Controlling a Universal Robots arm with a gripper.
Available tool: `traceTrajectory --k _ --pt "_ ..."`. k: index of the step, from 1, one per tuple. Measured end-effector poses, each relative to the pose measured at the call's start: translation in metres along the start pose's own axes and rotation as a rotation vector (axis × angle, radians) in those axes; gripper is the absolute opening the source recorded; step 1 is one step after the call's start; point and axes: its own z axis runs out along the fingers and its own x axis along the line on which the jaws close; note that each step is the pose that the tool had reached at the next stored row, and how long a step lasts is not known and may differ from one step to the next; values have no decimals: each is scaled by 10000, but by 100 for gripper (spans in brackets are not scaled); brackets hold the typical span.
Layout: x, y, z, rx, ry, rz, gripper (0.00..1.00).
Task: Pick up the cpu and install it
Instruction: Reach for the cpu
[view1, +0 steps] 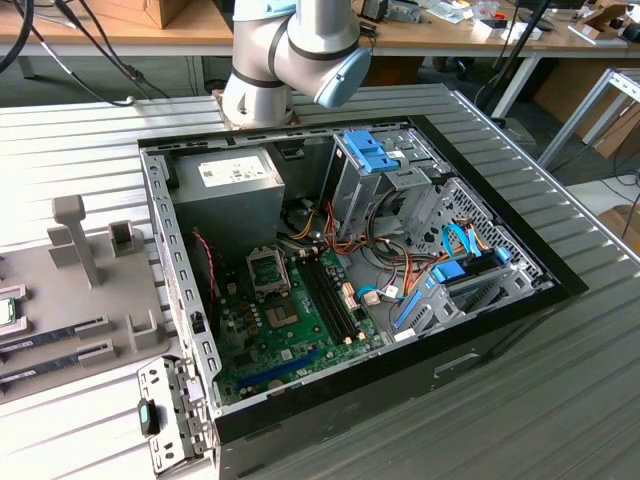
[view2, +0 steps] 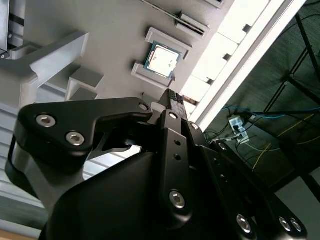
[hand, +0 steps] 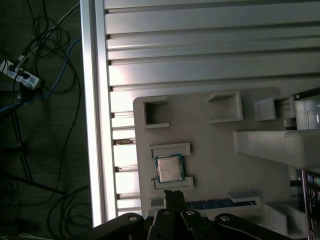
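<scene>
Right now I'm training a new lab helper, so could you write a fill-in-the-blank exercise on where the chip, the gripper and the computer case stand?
1. The chip lies on a tray coloured ___.
2. The gripper hangs near the chip and holds ___.
3. The tray lies on the exterior view's ___ of the open computer case.
4. The circuit board inside the case is coloured ___.
Missing words: grey; nothing; left; green.

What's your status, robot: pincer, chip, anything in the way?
Pincer shut, holding nothing. Chip lying in its grey tray slot, pincer close by, not touching. Nothing between them.
</scene>
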Motion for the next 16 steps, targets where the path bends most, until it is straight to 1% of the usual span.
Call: traceTrajectory --k 5,9,14,16 --pt "0 -1 20 -1 -1 0 11" --pt "1 -2 50 0 -1 0 11" --pt "0 -3 100 0 0 1 11" --pt "-18 3 123 8 -1 0 11"
